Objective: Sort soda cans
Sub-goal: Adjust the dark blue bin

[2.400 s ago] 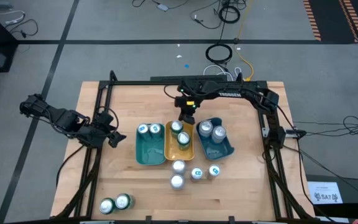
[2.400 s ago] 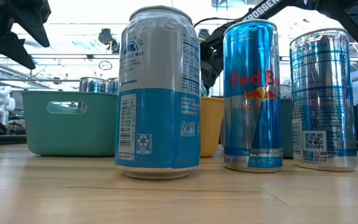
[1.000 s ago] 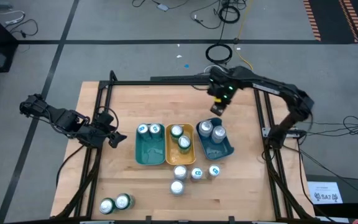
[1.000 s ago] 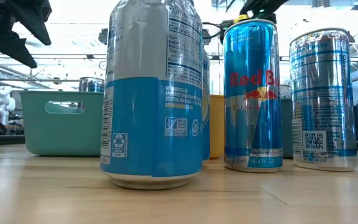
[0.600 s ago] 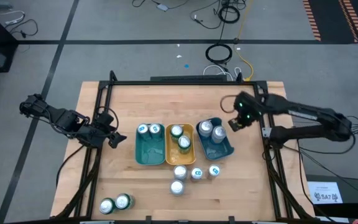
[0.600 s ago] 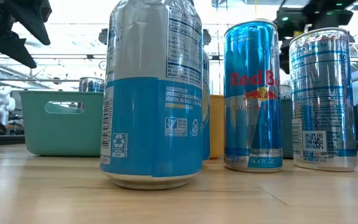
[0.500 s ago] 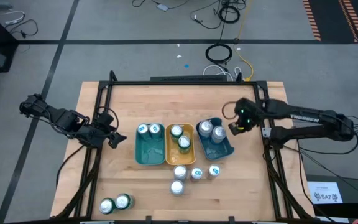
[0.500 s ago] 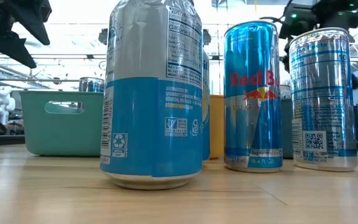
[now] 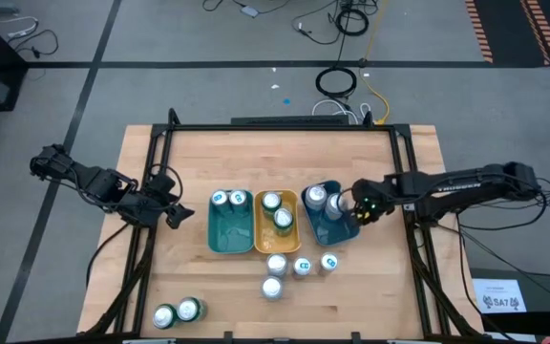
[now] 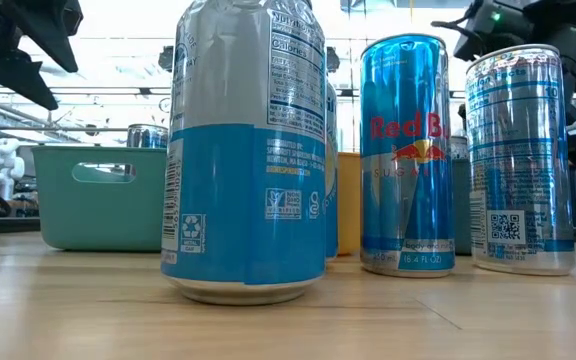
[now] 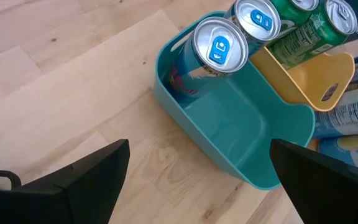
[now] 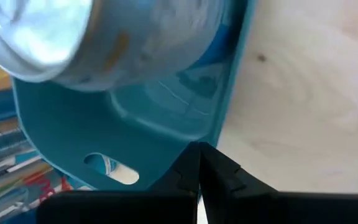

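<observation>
Two pincers. Right pincer (image 9: 359,212): clenched, empty, at the blue tray's (image 9: 348,229) outer rim; two cans inside. Left pincer (image 9: 173,212): released, idle at the desk's (image 9: 189,153) left edge. Four soda cans (image 9: 299,267) loose before the trays, two (image 9: 177,311) near the front-left corner. Step judged: between picks; next calls for opening over a loose can.

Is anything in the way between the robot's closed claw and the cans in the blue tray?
Yes. The right end effector, shut, sits low just outside the blue rectangular plastic tray. The tray's side wall stands between it and the two silver-topped metal cans inside. Reaching them from above looks clear.
</observation>
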You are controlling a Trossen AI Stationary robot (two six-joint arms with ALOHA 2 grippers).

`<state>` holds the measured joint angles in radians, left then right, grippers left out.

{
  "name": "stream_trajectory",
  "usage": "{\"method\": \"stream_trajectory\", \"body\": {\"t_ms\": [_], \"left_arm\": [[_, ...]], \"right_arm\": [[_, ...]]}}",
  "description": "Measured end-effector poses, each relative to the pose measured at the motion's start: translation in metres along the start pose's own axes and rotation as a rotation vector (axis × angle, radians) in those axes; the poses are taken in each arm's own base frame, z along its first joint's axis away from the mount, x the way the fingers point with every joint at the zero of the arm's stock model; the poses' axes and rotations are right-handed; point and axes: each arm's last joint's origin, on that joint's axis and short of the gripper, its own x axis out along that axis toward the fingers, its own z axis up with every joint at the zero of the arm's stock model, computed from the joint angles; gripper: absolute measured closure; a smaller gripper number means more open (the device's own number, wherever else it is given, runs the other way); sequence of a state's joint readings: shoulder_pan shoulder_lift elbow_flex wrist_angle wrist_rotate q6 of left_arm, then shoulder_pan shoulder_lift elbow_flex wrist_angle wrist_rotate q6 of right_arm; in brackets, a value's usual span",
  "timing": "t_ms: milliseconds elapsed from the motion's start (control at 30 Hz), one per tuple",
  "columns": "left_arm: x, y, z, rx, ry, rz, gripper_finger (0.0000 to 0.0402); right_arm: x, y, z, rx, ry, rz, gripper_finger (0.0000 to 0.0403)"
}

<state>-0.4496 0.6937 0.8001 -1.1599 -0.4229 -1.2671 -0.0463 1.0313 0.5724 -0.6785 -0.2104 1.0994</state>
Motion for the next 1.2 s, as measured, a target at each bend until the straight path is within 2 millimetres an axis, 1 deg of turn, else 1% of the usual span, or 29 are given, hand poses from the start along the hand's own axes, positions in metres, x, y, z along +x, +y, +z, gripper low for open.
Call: {"method": "stream_trajectory", "body": {"t_ms": [100,200,400,467,533,600,867,1067,1200], "left_arm": [[0.0,0.0,0.0,0.009,0.0,0.0,0.0006],[0.0,0.0,0.0,0.018,0.0,0.0,0.0006],[0.0,0.0,0.0,0.026,0.0,0.0,0.0006],[0.0,0.0,0.0,0.026,0.003,-0.001,0.0006],[0.0,0.0,0.0,0.027,0.012,-0.004,0.0006],[0.0,0.0,-0.001,0.043,0.029,-0.01,0.0006],[0.0,0.0,-0.002,0.045,0.054,-0.018,0.0006],[0.0,0.0,-0.002,0.049,0.054,-0.018,0.0006],[0.0,0.0,-0.002,0.05,0.054,-0.018,0.0006]], "right_arm": [[0.008,0.007,-0.004,-0.016,0.014,0.008,0.0403],[0.014,0.016,-0.006,-0.044,0.013,0.057,0.0403],[0.026,0.032,-0.005,-0.089,-0.016,0.145,0.0403],[0.028,0.034,-0.006,-0.099,-0.015,0.155,0.0403],[0.029,0.033,-0.008,-0.101,-0.014,0.133,0.0403],[0.025,0.03,-0.01,-0.089,-0.029,0.11,0.0403],[-0.004,0.023,-0.014,-0.065,-0.138,0.147,0.0403],[-0.011,0.0,-0.023,0.045,-0.129,-0.053,0.0403],[-0.008,-0.005,-0.025,0.062,-0.109,-0.13,0.0403]]}}
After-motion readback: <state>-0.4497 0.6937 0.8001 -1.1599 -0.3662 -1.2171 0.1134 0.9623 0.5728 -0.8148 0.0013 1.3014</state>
